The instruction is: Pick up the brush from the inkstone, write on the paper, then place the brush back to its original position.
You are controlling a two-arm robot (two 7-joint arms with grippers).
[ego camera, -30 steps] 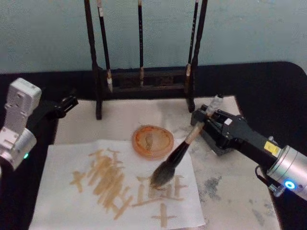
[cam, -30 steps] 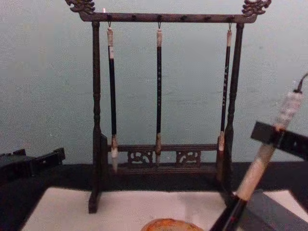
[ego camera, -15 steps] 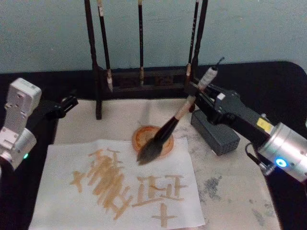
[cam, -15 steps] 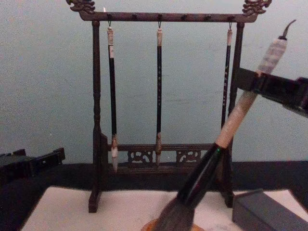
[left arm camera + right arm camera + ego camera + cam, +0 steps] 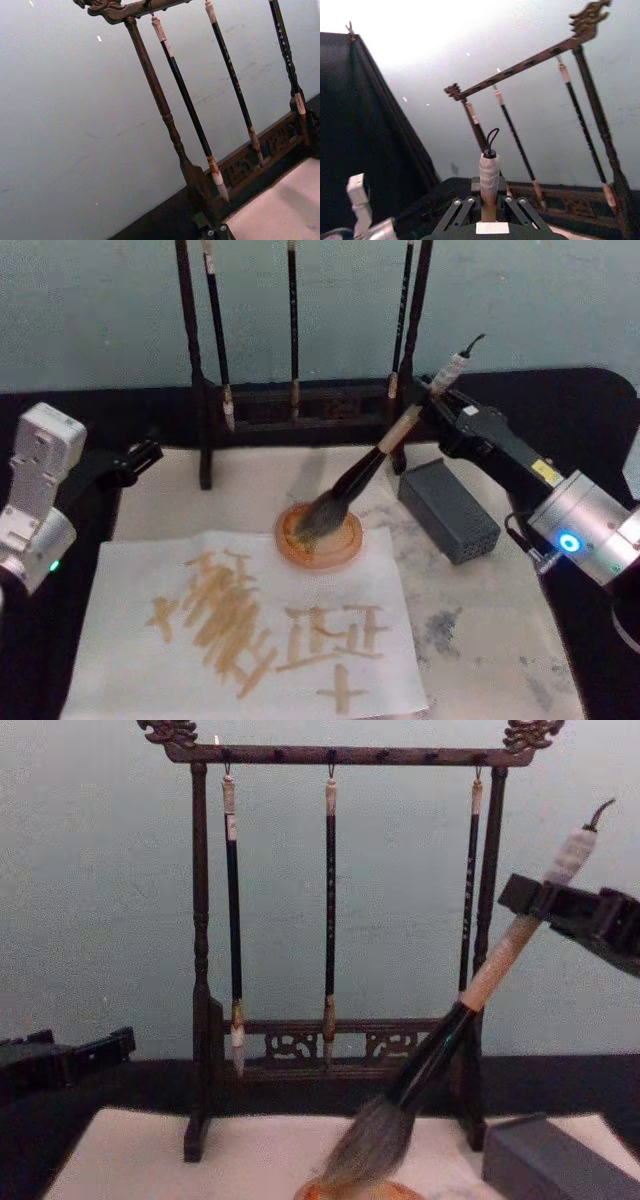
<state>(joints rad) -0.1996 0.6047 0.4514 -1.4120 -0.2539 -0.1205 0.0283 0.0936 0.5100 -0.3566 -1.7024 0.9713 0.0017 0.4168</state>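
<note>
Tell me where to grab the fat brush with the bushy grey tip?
Grip the thick tan-and-black calligraphy brush on its pale upper handle, from the robot's right, as the right gripper does. It leans that way, with its bushy head in the round orange dish.

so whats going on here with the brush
The right tool is gripping the brush by its pale upper handle. The brush is tilted, with its bushy head down on the orange dish, seemingly touching it. The paper in front of the dish already carries several tan strokes, so the writing looks done or paused. The left tool is parked at the table's left edge, holding nothing.
</note>
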